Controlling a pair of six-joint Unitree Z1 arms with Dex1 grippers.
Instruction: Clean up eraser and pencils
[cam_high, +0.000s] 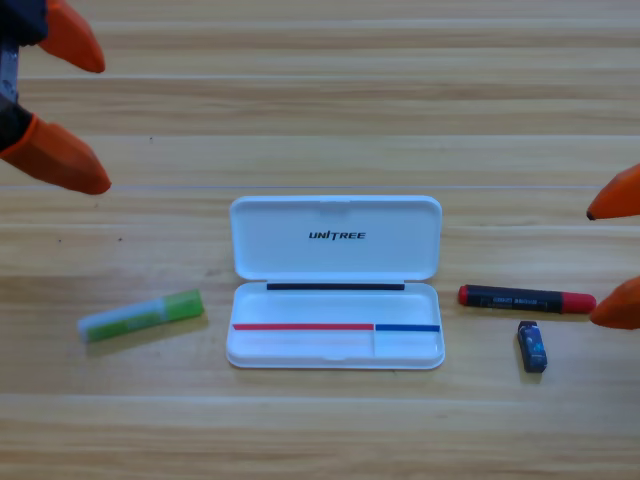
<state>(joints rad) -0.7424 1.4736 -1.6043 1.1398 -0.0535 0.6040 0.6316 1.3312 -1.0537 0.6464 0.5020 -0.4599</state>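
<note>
The eraser (532, 346), a small dark block with a bluish wrapper, lies on the table right of the white case (336, 345). Just above it lies the black pencil (526, 298) with red ends, pointing left-right. The pale pencil (142, 315) with the green end rests left of the case, slightly tilted. The case stands open, its lid (336, 238) folded back. My left gripper (88, 120) waits at the upper left corner, open and holding nothing. At the right edge my right gripper (610, 262) shows only its orange tips, spread apart, next to the black pencil's red end.
The open case sits mid-table between the two pencils. Bare wooden table (330, 120) stretches above and below it.
</note>
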